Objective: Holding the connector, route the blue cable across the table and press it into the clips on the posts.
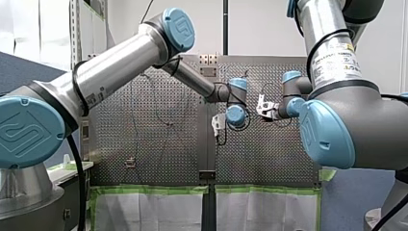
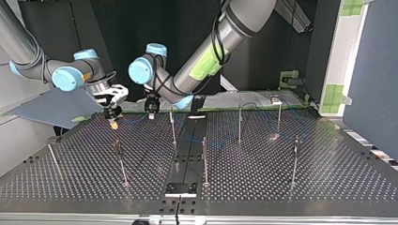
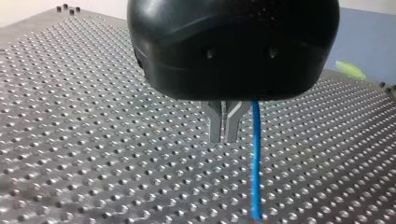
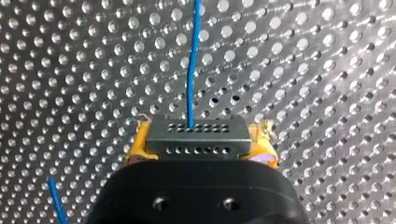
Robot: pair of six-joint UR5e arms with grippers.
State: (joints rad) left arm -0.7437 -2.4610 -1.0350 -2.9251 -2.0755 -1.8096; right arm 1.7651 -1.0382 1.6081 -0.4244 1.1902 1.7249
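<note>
Clamping the connector point(image 4: 196, 136) crosswise, my right tool point(image 4: 201, 145) aims blue cable point(image 4: 191, 70) ahead

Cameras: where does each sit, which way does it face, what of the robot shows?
Front view: behind the arms, facing over the perforated metal table; my left arm left, my right arm right.
Top view: across the table, facing both arms.
Left wrist view: along my black left gripper, shut.
Right wrist view: along my right gripper, shut on the grey rectangular connector.
Both wrist views share the thin blue cable.
</note>
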